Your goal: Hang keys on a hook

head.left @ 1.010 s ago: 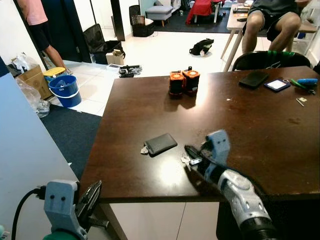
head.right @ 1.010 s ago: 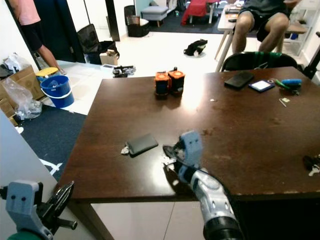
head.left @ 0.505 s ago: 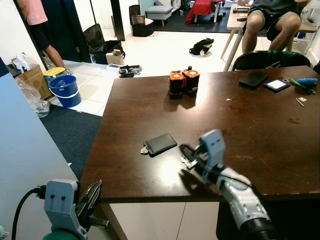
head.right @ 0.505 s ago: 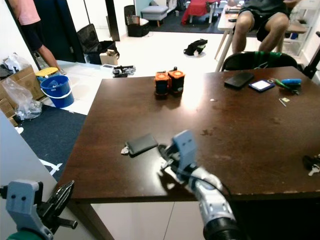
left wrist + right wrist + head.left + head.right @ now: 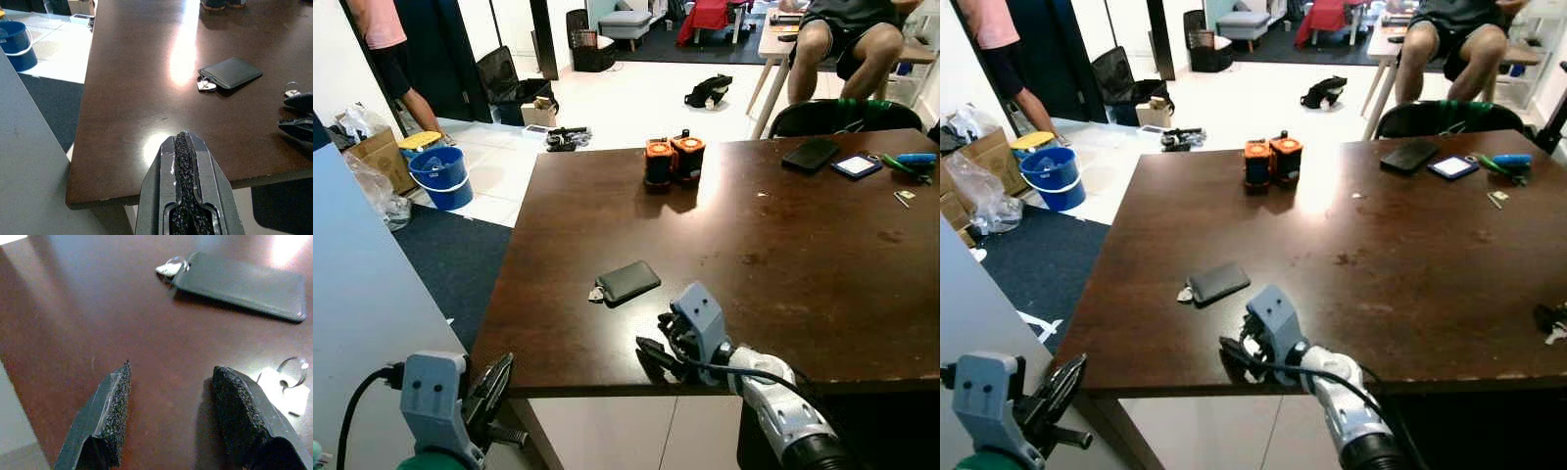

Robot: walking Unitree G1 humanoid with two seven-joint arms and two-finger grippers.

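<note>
Right gripper [image 5: 168, 423] fingers [image 5: 110, 418] were spread apart with nothing between them, held low over the table [image 5: 822, 255] near its front edge, presumably lined up for a pick. The keys [image 5: 288, 384], a ring with a pale tag, lay on the table just beside one finger, outside the gap, and a short way from the black wallet [image 5: 239, 284], whose own small tag [image 5: 168, 267] sat at its corner. Left gripper [image 5: 188, 156] fingers were pressed together, empty, parked above table height just off the table's front-left corner, idle. No hook could be made out. The keys were blocked by the right gripper in the eye views.
</note>
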